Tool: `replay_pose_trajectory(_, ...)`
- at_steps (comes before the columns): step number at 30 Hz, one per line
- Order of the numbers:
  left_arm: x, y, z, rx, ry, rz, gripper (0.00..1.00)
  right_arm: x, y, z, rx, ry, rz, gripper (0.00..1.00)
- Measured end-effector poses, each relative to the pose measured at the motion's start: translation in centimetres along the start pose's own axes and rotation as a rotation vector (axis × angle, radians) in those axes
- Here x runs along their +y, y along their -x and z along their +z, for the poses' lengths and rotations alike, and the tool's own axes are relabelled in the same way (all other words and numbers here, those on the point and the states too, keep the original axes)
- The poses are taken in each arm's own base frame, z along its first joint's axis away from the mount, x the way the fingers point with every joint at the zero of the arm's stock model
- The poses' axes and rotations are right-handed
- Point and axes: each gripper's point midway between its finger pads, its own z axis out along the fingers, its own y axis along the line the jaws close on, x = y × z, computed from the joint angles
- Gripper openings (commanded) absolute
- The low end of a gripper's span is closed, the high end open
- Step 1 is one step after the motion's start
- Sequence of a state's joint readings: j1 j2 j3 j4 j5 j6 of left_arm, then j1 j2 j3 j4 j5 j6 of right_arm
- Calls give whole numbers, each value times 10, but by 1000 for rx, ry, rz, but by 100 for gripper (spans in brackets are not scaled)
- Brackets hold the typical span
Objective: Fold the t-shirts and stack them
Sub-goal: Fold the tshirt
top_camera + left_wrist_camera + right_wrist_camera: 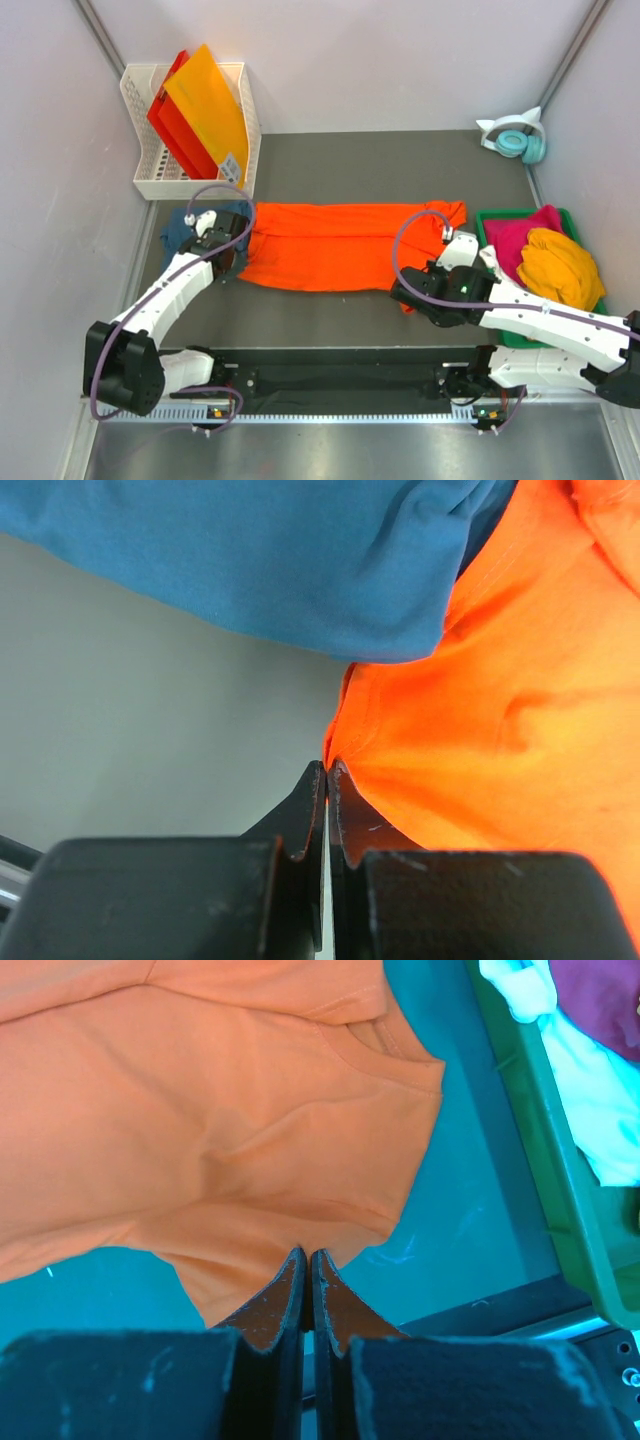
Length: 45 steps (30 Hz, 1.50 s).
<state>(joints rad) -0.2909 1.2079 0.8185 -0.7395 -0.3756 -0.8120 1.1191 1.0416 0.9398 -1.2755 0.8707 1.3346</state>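
L arm stretched far-left, R arm bent in from right, both wrists low. L end effector (327, 776) & R end effector (305, 1258): jaws closed tight, each nipping orange t-shirt (340, 245) edge.

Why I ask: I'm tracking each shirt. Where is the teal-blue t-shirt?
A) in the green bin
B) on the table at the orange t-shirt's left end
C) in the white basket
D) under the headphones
B: the teal-blue t-shirt lies on the table, at the left end of the orange t-shirt.
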Motion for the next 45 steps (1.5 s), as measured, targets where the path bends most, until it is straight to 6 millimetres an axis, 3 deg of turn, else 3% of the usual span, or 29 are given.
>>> replay_pose_trajectory(6,0,7,-3,-19,5,-4,0,-1,4,-1,-14,3,-3,0)
replay_pose_trajectory(16,-7,22,-11,-57,-6,-19,0,11,61,-21,-152,54,-6,0)
replay_pose_trajectory(23,-7,21,-10,-52,-1,-18,0,47,96,-16,-207,69,-99,0)
replay_pose_trajectory(26,-7,20,-8,-47,3,-17,0,66,90,-6,-183,72,-153,0)
replay_pose_trajectory(29,-6,19,-8,-45,4,-15,0,71,80,0,-156,71,-175,0)
replay_pose_trajectory(39,-3,14,-6,-33,14,-12,0,10,51,-3,-108,56,-38,0)
replay_pose_trajectory(45,1,4,-1,-8,27,-18,0,-1,35,2,-73,32,-38,0)
